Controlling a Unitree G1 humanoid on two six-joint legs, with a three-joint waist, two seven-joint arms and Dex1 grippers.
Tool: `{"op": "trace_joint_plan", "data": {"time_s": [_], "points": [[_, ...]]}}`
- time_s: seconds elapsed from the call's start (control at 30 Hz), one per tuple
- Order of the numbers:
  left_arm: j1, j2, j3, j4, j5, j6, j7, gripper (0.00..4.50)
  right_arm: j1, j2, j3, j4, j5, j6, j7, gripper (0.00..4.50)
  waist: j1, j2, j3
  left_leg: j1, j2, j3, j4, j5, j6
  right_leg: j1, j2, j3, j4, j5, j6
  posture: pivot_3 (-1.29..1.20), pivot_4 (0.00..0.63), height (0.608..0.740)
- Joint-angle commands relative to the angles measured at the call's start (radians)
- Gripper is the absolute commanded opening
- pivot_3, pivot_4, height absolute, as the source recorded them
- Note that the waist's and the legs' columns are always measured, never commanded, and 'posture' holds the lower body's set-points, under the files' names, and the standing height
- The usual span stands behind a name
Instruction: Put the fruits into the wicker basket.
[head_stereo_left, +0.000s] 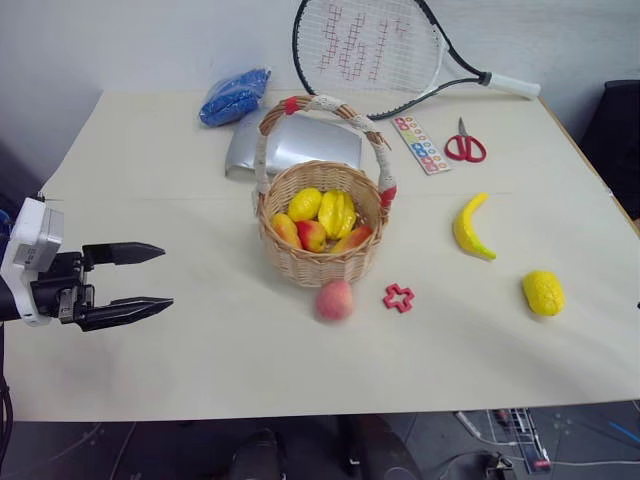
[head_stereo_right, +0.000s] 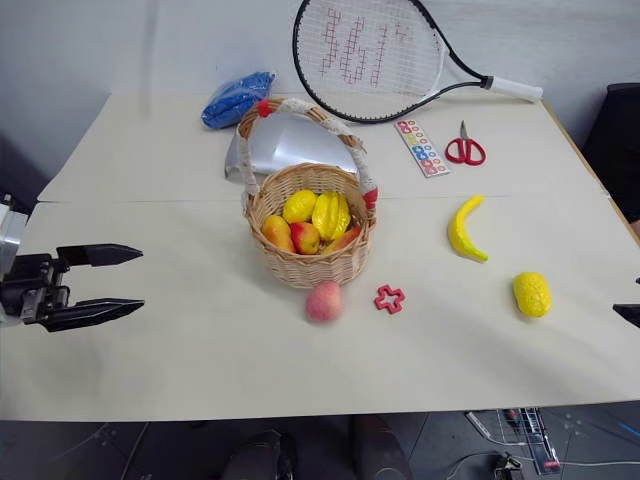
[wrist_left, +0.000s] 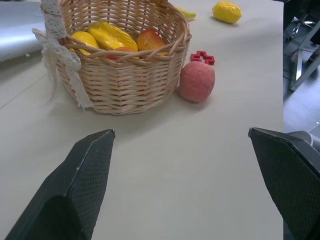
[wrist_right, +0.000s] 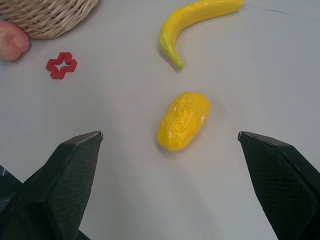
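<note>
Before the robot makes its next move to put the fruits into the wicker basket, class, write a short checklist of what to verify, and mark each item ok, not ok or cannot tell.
1. Left end effector open and holding nothing: ok.
2. Right end effector open and holding nothing: ok.
3. All fruits in the wicker basket: not ok. The peach, banana and lemon lie on the table.
4. Lemon clear of other things for a grasp: ok; it lies apart from the banana.
5. Peach clear for a grasp: cannot tell; it sits close against the basket wall, beside the red cross-shaped piece.
6. Room left in the basket: cannot tell.
</note>
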Motion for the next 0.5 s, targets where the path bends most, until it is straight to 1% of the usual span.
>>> {"op": "trace_joint_plan", "data": {"time_s": [0.03,0.2,0.5], "points": [[-0.002,0.019,0.004,0.007,0.004,-0.011,-0.021,4.50,0.002,-0.018,-0.039,-0.002,-0.003,-0.018,0.023,4.49,0.000,0.000,0.000,0.000,0.000,0.000,0.000,0.000,0.000,0.000,0.000,0.000,0.000,0.000,0.000,0.00,0.150,0.740],[-0.017,0.009,-0.014,0.018,0.039,-0.031,0.008,4.50,0.027,-0.009,-0.057,0.000,-0.013,-0.030,0.022,4.49,0.001,0.000,0.000,0.000,0.000,0.000,0.001,0.000,0.000,0.000,0.001,0.000,0.001,0.000,0.000,0.00,0.150,0.740],[-0.050,0.007,-0.043,0.038,0.049,-0.045,0.012,4.50,0.039,0.001,-0.038,-0.004,-0.038,-0.050,-0.004,4.49,0.000,0.000,0.000,0.001,0.000,0.000,0.003,0.000,0.000,0.000,0.001,0.001,0.004,0.000,0.000,0.00,0.150,0.740]]}}
